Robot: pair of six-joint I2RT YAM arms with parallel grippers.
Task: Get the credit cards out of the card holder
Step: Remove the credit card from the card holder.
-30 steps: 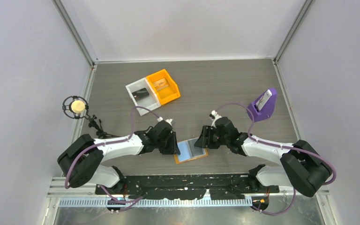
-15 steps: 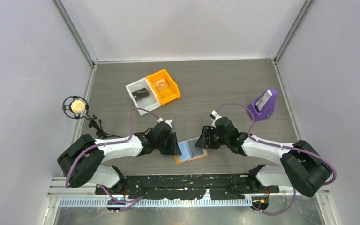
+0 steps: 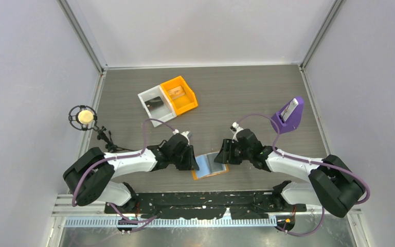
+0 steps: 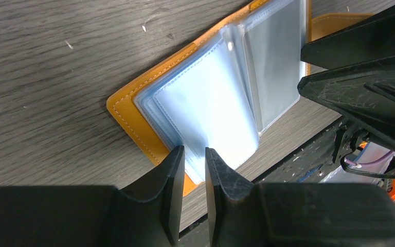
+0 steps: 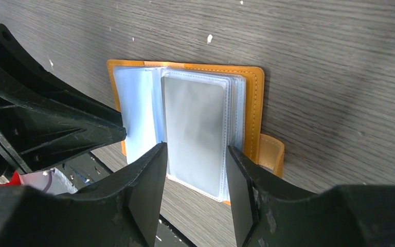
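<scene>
The tabletop (image 3: pixel 247 92) carries an orange bin (image 3: pixel 180 95) well beyond the holder (image 3: pixel 210 167), which lies open and flat between the two arms. The holder is a small orange booklet, stitched round its edge, with clear bluish sleeves (image 4: pixel 211 103) fanned up from the spine. At its right side the right end effector (image 5: pixel 195 150) stands spread, fingers either side of a grey card (image 5: pixel 193 118); whether they press it I can't tell. Over its left edge the left end effector (image 4: pixel 194 154) has its fingers almost together; pinching a sleeve or not, I can't tell. The job looks barely begun to me: that card sits in its sleeve, and none lies loose beside the holder.
</scene>
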